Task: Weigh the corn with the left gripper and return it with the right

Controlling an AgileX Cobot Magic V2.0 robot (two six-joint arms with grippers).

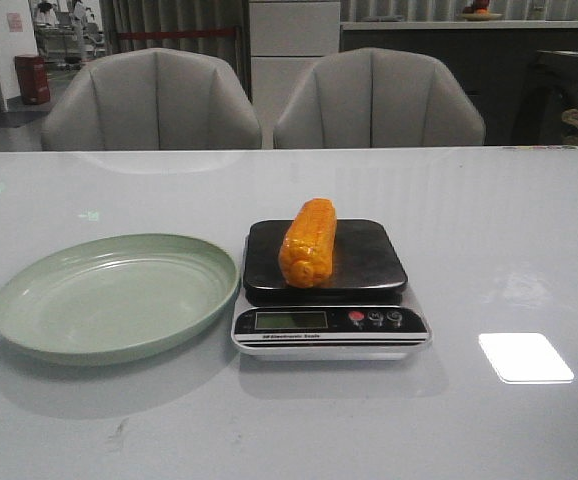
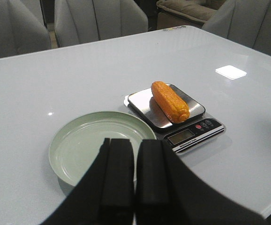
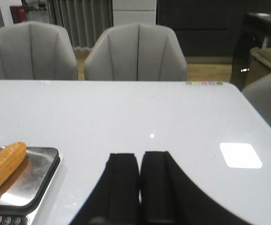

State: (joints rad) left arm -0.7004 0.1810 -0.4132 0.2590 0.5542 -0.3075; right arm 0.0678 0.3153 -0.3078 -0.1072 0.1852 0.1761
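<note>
Nearest the front camera: bare table (image 1: 299, 430), neither arm in that view. Farther back, from the left: empty green plate (image 1: 109, 295), then scale (image 1: 329, 315) just beside it, corn (image 1: 308, 242) resting on its dark platform, long axis running away from the robot, tilted slightly rightward at the far end. Left gripper (image 2: 134, 180) hung back over the plate's near rim, black fingers pressed together, holding nothing. Right gripper (image 3: 140, 187) likewise closed and empty, off the scale's right side; corn lay to its left and ahead. Judged: weighing done, return falling to the right arm, needing a leftward reach and jaws opened across the cob's width.
</note>
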